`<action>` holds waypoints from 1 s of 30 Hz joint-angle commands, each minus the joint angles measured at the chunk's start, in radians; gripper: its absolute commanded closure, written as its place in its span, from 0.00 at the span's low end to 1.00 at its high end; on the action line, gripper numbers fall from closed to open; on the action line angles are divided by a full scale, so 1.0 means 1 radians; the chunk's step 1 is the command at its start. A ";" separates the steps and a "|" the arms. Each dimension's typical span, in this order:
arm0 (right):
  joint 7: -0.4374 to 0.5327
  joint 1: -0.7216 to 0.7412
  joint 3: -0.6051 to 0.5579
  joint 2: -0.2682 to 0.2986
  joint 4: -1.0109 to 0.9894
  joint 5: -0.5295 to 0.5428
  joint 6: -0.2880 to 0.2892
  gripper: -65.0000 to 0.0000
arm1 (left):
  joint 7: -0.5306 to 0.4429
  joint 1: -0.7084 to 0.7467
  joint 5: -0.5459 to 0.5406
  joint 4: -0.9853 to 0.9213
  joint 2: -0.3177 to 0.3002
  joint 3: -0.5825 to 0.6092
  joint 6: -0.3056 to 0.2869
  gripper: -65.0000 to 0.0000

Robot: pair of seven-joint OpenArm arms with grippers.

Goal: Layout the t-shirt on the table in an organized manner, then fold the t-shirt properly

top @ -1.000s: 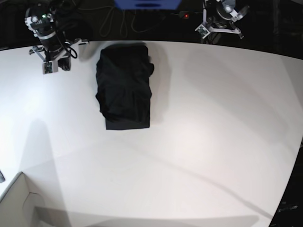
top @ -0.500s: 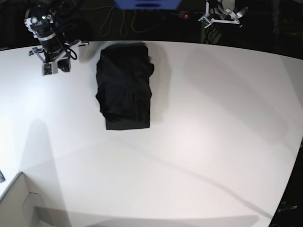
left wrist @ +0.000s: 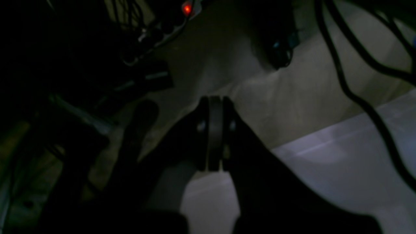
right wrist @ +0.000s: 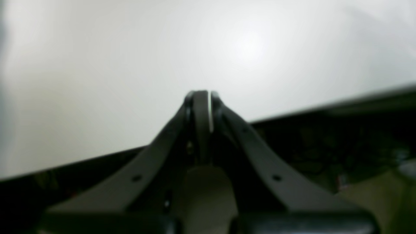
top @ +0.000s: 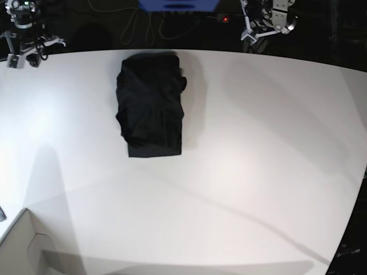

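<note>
At the table's (top: 241, 172) far edge, both closed, empty grippers, right gripper (top: 20, 48) and left gripper (top: 269, 26), have pulled away from the folded t-shirt (top: 150, 106), suggesting folding is finished.

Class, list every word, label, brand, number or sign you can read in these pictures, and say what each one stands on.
None can be read.
T-shirt: plain black, no print visible.
Table: bare white, no markings.
Blue object at the top edge: no legible text.
Red light: a glow only, no label readable.
</note>
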 commanded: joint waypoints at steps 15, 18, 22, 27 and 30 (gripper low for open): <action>0.033 -0.011 0.164 0.006 -0.384 0.054 0.003 1.00 | -0.075 -0.051 0.000 -0.079 -0.011 -0.118 0.000 1.00; 0.033 -0.004 0.156 0.006 -0.499 0.053 0.003 1.00 | -0.075 -0.054 0.000 -0.081 -0.011 -0.118 0.000 1.00; 0.078 0.027 0.127 0.006 -0.616 -0.032 0.003 1.00 | -0.076 -0.097 0.000 -0.150 -0.006 -0.118 0.000 1.00; 0.311 0.076 0.116 0.006 -0.837 -0.253 0.003 1.00 | -0.116 -0.139 0.000 -0.292 -0.006 -0.118 0.002 1.00; 0.394 0.116 0.129 0.006 -1.004 -0.404 0.003 1.00 | -0.176 -0.145 0.005 -0.343 -0.006 -0.118 0.072 1.00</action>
